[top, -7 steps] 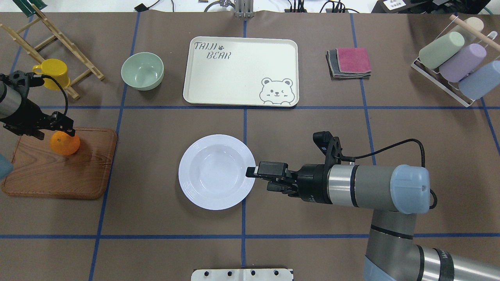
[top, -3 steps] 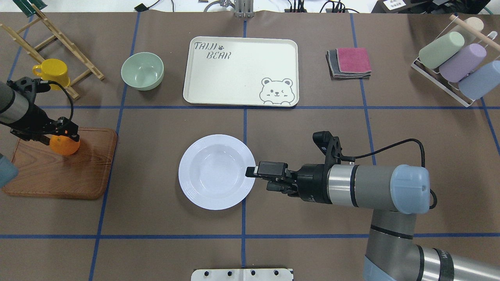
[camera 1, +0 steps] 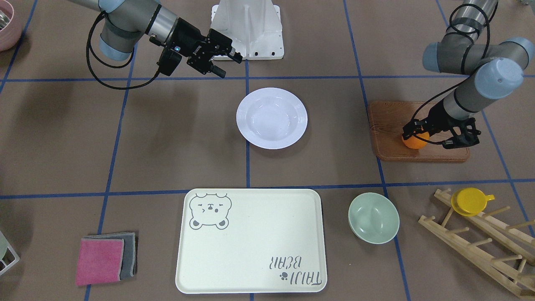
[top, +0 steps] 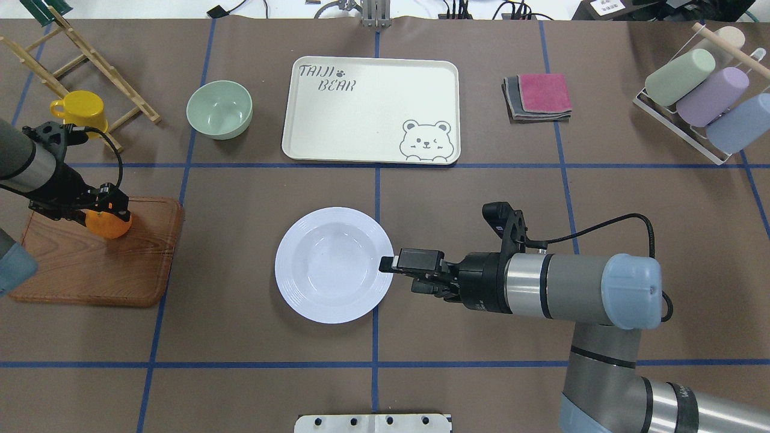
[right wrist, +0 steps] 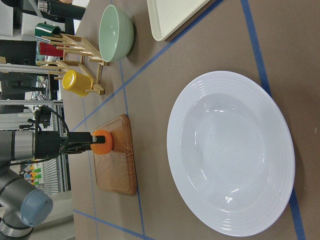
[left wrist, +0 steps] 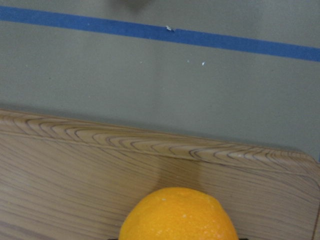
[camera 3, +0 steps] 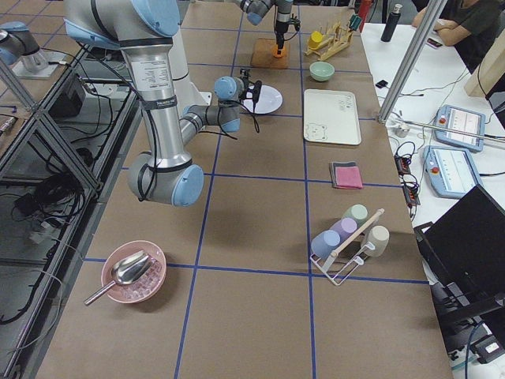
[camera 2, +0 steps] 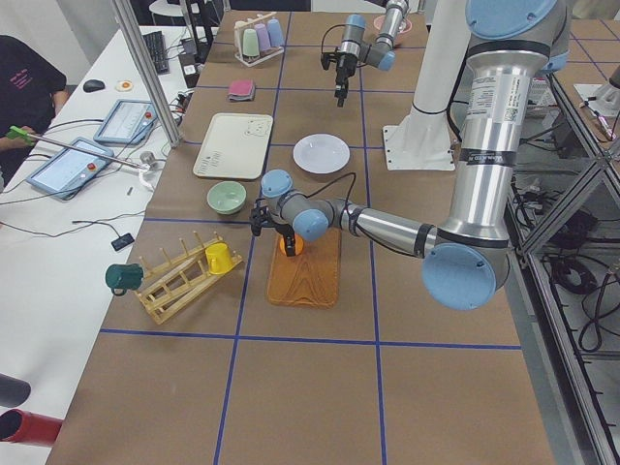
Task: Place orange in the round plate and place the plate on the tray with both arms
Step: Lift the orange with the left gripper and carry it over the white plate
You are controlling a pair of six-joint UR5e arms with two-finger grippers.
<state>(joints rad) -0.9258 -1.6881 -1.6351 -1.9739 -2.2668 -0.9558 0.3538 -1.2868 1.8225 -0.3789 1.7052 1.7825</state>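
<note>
**Step in hand.** Pick-up of the orange (top: 109, 224). The left gripper (top: 113, 208) is closing its fingers on the fruit, one finger on each side of it as seen from the right wrist camera. The orange sits at the fingertips, on a wooden board (top: 90, 270). It has not cleared the board yet.

**Right arm.** The right gripper (camera 1: 227, 65) is released, with its jaws apart and nothing between them. The round plate (top: 334, 264) lies just ahead of and below these fingertips, apart from them and with nothing in it.

**Next move, as judged.** Carry the orange from the board to the plate, which is well apart from the left fingers, towards the right gripper. Lower the fruit into the plate's well before releasing, because a round fruit may roll on the glossy surface. The tray (top: 373, 108) is beyond the plate, far from both sets of fingers, and comes last.

**Surface and room.** The brown table (top: 240, 361) is marked with blue tape lines. Beyond the left fingers are a yellow cup (top: 81, 111) on a wooden rack and a green bowl (top: 219, 109). Beyond the right fingers are folded cloths (top: 538, 96) and a wire rack of pastel cups (top: 698, 90). A person (camera 2: 24, 73) sits at a side bench.
</note>
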